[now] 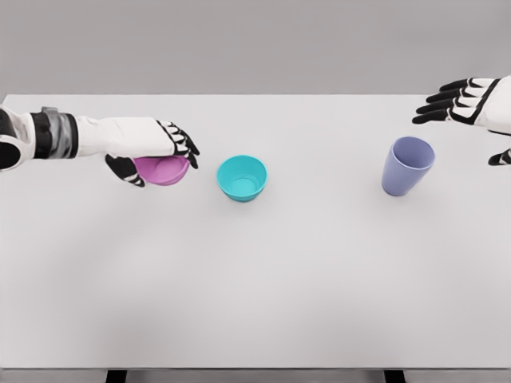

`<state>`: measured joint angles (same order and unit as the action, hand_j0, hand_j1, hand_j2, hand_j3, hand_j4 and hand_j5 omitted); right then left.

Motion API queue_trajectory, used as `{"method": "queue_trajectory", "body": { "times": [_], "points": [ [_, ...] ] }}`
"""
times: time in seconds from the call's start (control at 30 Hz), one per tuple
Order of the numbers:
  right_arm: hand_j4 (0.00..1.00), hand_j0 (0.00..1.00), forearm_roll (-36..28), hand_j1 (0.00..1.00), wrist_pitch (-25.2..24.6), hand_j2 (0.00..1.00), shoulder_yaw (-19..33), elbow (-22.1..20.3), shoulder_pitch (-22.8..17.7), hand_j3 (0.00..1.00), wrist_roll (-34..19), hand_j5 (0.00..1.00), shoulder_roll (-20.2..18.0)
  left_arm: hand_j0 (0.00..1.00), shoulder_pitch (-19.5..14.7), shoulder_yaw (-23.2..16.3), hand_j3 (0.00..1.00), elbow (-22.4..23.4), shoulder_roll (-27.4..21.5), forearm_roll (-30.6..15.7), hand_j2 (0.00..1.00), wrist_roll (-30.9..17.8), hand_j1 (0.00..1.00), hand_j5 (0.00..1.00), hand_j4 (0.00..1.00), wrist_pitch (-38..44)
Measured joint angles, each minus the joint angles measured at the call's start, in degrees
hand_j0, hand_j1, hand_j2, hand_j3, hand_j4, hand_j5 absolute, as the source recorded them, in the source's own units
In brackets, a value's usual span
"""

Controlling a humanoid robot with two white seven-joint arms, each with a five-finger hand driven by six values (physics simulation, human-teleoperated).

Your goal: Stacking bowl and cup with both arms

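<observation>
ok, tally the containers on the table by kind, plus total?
Bowls: 2, a pink bowl in the left hand and a teal bowl standing free
Cups: 1, a lavender cup below the open right hand
Total: 3

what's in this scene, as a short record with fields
surface: white table
pink bowl: left part of the table, inside the left hand, fingers and thumb curled around it
teal bowl: just right of the pink bowl, upright, empty, untouched
purple cup: right part of the table, upright, untouched
right hand: behind and right of the purple cup, fingers spread, holding nothing
stacking: not yet done, all three vessels apart
</observation>
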<state>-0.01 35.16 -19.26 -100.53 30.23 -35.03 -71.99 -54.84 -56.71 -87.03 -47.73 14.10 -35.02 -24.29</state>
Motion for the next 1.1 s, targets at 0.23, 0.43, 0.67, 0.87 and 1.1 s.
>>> {"method": "queue_trajectory", "body": {
  "times": [0.23,0.43,0.67,0.87,1.1],
  "points": [
    [1.0,1.0,-0.65,1.0,-0.01,1.0,-0.87,0.34,0.97,1.0,0.0,1.0,-3.92,0.76,-0.79,-0.42,0.76,-0.14,2.99,0.33,0.76,-0.01,0.76,0.76,0.76,-0.01],
    [1.0,1.0,0.02,1.0,-0.02,1.0,-8.2,0.31,9.51,1.0,0.0,1.0,-5.08,0.76,-1.32,-0.61,0.76,-0.06,5.56,0.47,0.76,0.0,0.76,0.76,0.76,0.05],
    [1.0,1.0,3.81,1.0,0.0,1.0,-19.8,0.25,15.91,1.0,0.0,1.0,0.51,0.76,-1.67,-0.85,0.76,0.67,9.24,1.93,0.76,-0.01,0.76,0.76,0.76,0.1],
    [1.0,1.0,6.03,1.0,-0.02,1.0,-21.91,3.49,16.96,1.0,0.0,1.0,3.38,0.76,-1.76,-1.12,0.76,2.17,11.93,2.76,0.76,-0.01,0.76,0.76,0.76,0.08],
    [1.0,1.0,6.52,1.0,-0.01,1.0,-24.63,9.68,18.02,1.0,0.0,1.0,6.32,0.76,-1.93,-1.67,0.76,4.6,14.77,3.78,0.76,-0.01,0.76,0.76,0.76,0.07]
  ]
}}
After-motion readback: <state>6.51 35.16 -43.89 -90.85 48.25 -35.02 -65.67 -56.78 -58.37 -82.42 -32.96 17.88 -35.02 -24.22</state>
